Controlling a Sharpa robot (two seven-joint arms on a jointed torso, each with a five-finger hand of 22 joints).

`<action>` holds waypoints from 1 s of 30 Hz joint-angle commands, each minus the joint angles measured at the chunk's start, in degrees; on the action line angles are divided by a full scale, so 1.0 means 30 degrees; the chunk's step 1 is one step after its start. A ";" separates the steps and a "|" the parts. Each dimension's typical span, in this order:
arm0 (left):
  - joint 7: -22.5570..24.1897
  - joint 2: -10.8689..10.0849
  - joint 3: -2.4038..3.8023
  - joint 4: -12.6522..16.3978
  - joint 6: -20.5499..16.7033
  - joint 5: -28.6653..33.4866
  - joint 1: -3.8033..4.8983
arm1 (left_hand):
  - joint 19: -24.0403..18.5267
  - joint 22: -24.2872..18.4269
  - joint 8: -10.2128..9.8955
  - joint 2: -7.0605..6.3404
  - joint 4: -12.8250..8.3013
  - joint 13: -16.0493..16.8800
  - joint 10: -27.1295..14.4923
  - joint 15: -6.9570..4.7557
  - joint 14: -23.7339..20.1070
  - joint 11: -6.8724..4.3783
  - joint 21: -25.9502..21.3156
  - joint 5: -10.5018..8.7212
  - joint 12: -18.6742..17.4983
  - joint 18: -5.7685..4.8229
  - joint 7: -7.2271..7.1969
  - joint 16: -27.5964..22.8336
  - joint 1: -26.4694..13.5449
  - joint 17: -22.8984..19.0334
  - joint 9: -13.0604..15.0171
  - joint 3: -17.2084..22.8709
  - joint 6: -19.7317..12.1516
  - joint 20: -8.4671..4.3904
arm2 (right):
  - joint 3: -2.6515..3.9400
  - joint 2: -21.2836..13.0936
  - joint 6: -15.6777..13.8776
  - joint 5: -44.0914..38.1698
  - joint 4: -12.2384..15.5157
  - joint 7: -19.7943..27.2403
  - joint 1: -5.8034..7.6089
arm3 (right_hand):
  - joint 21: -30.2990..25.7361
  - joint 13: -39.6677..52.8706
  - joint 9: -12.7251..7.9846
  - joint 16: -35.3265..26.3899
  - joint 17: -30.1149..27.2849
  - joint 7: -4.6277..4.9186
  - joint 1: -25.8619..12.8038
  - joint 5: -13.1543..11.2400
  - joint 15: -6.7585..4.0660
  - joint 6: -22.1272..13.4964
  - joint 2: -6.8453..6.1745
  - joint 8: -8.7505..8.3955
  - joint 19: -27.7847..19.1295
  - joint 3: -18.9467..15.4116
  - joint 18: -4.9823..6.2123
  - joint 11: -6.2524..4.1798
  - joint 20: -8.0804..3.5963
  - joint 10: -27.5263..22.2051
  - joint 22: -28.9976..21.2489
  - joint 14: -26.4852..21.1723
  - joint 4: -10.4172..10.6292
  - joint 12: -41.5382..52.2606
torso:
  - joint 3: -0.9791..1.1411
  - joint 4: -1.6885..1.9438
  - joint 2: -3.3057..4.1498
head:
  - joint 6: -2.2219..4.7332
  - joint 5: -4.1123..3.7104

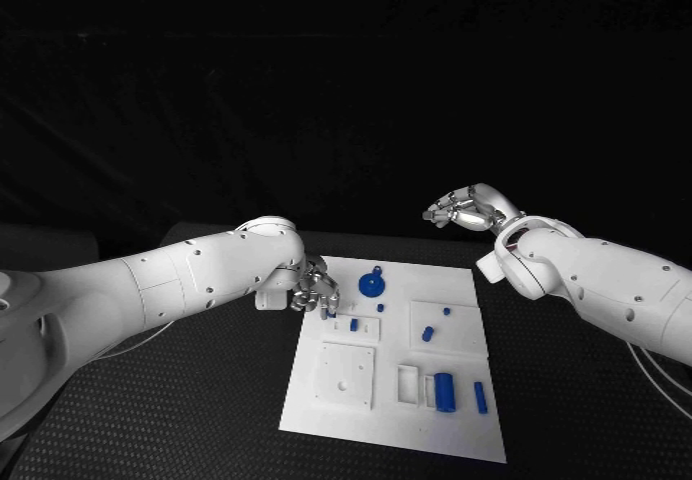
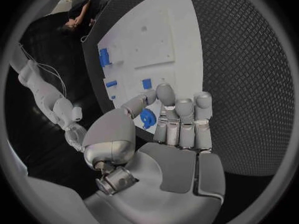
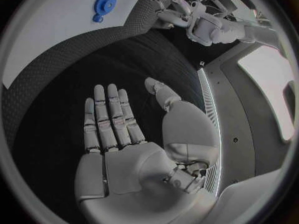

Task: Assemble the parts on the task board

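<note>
We start at the task board point(image 1: 346, 400), the white plate lying flat in the lower middle of the head view on the black desk point(image 1: 188, 420). Its blue parts are scattered over it: a round disc with a small tab point(image 1: 372, 286) near the upper edge, a short peg point(image 1: 427, 333) in the middle, and a fat cylinder point(image 1: 446, 391) with a slimmer pin point(image 1: 479, 397) beside it at the lower right, next to a slot they probably belong in. They lie loose, so we judge the assembly has barely begun.

Our left hand point(image 1: 306, 291) hovers over the board's upper left corner, just left of the disc. In the left wrist view its fingers point(image 2: 187, 119) stand side by side with the thumb curving in toward them, and a small blue part point(image 2: 147, 118) shows right between thumb and fingers. We cannot tell whether it is pinched or merely lies on the board behind them. The posture suits a fine pinch, which is likely why the hand sits so low and close here.

Our right hand point(image 1: 464, 211) is raised well apart from the board, at the upper right of the head view. In the right wrist view its fingers point(image 3: 109, 117) are straight and apart, holding nothing, apparently parked clear of the left hand's work.
</note>
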 commanded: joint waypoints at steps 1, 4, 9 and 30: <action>-0.0093 0.0206 -0.0078 -0.0057 0.0746 0.0108 0.0053 | -0.0095 0.0385 0.1014 0.0073 -0.1909 0.0035 0.0106 -0.0868 0.0409 -0.0235 0.0092 0.0475 0.0123 0.0178 -0.0531 0.0097 -0.0195 0.0034 0.0153 0.2342 0.1107 -0.2302 | 0.0006 0.0022 0.0219 -0.0017 0.0004 0.0085 -0.0010 | -0.0079 0.0002 -0.0027 -0.0052 -0.0029 0.0027 -0.0037 0.0114 0.0061 -0.0078 0.0002 -0.0109 -0.0151 0.0023 0.0309 0.0072 -0.0007 0.0014 0.0417 -0.0125 0.0095 -0.0093 | 0.0013 0.0003 -0.0004 | -0.0049 0.0025; -0.0078 0.0349 -0.0230 -0.0039 0.0488 -0.0004 0.0068 | -0.0041 0.0375 0.1139 0.0100 -0.1884 0.0060 0.0205 -0.0906 0.0479 -0.0303 0.0167 0.0463 0.0250 0.0197 -0.0600 0.0236 -0.0367 0.0069 0.0354 0.2319 0.1204 -0.2334 | 0.0006 0.0025 0.0210 -0.0018 0.0017 0.0085 -0.0010 | -0.0072 0.0002 -0.0025 -0.0049 -0.0032 0.0027 -0.0025 0.0217 0.0061 -0.0076 0.0008 -0.0107 -0.0155 0.0030 0.0308 0.0073 -0.0005 0.0017 0.0419 -0.0126 0.0096 -0.0102 | 0.0018 0.0018 -0.0006 | -0.0064 0.0057; -0.0014 0.0565 -0.0552 0.0015 0.0010 -0.0806 0.0066 | 0.0130 0.0345 0.1503 0.0102 -0.1817 0.0084 0.0406 -0.0987 0.0647 -0.0481 0.0288 0.0403 0.0432 0.0242 -0.0792 0.0435 -0.0650 0.0103 0.0854 0.2228 0.1593 -0.2401 | 0.0006 0.0027 0.0208 -0.0018 0.0033 0.0087 -0.0010 | -0.0067 0.0003 -0.0023 -0.0046 -0.0036 0.0029 -0.0015 0.0325 0.0063 -0.0079 0.0012 -0.0107 -0.0159 0.0034 0.0307 0.0072 -0.0004 0.0024 0.0421 -0.0127 0.0097 -0.0112 | 0.0018 0.0008 0.0000 | -0.0117 0.0065; 0.0229 0.1274 -0.1116 -0.0264 -0.0580 -0.2274 0.0025 | 0.0601 0.0298 0.2009 -0.0014 -0.1646 0.0184 0.1293 -0.1025 0.1224 -0.0766 0.0559 0.0368 0.0880 0.0375 -0.1123 0.0965 -0.0917 0.0309 0.1910 0.2235 0.2409 -0.2540 | 0.0006 0.0073 0.0199 -0.0018 0.0039 0.0102 -0.0010 | -0.0058 0.0006 -0.0019 -0.0038 -0.0043 0.0029 -0.0015 0.0556 0.0063 -0.0077 0.0020 -0.0103 -0.0166 0.0036 0.0304 0.0071 -0.0001 0.0039 0.0424 -0.0128 0.0117 -0.0130 | 0.0003 0.0016 -0.0002 | -0.0131 0.0046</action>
